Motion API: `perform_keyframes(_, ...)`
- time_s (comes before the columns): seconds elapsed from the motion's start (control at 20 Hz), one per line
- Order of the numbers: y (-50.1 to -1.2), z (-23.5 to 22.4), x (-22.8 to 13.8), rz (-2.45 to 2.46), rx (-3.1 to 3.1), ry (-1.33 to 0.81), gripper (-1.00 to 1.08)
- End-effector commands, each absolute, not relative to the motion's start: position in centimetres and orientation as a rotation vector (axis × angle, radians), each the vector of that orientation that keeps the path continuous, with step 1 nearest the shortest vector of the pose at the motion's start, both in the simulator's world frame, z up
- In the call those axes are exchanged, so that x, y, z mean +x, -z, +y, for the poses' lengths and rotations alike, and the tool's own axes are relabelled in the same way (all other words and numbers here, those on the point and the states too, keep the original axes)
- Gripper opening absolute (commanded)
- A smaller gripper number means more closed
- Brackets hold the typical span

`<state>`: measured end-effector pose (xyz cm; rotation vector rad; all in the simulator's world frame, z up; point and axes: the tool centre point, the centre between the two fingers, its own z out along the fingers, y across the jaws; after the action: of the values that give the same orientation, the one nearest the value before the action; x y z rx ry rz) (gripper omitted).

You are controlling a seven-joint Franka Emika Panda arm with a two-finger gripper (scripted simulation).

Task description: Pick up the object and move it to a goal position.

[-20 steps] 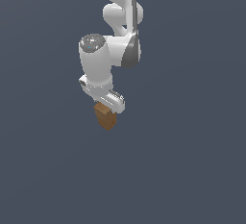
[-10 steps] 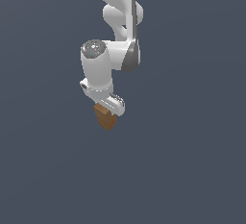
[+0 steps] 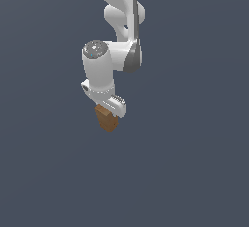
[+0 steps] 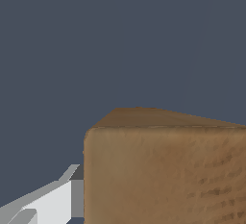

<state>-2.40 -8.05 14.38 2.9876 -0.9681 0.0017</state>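
Wrist view shows the brown wooden block point(image 4: 163, 170) pressed up close to the camera, filling much of the picture, its grain plain on the broad near face and a narrower face slanting away behind it. One white finger point(image 4: 53, 200) of the pincer lies against the block's side; the other finger is out of that picture. Behind both there is only flat slate-grey background.

From the exterior view, the block point(image 3: 106, 119) rests on the grey floor at the tip of the pincer point(image 3: 110, 110), clenched between its fingers and tilted, with its lower end pointing down toward the exterior view's right. It touches only the fingers and the floor; the same grey surrounds it on all sides. Above it the white wrist and the rounded joint with a grey cap point(image 3: 95, 50) rise to the arm point(image 3: 121, 7), which runs out of the picture's top edge.
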Motion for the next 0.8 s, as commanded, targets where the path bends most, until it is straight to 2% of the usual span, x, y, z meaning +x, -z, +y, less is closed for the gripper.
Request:
perform_keyframes(0.0,-14.8,-8.2,-2.0,-0.949,2.990,-0.024,-1.00)
perform_keyframes(0.4,-18.5,-9.4,0.8,-0.725,3.002,-0.217,-1.00)
perform_keyframes(0.75,-25.4,-9.8,4.9,-0.356,2.963,-0.520,-1.00)
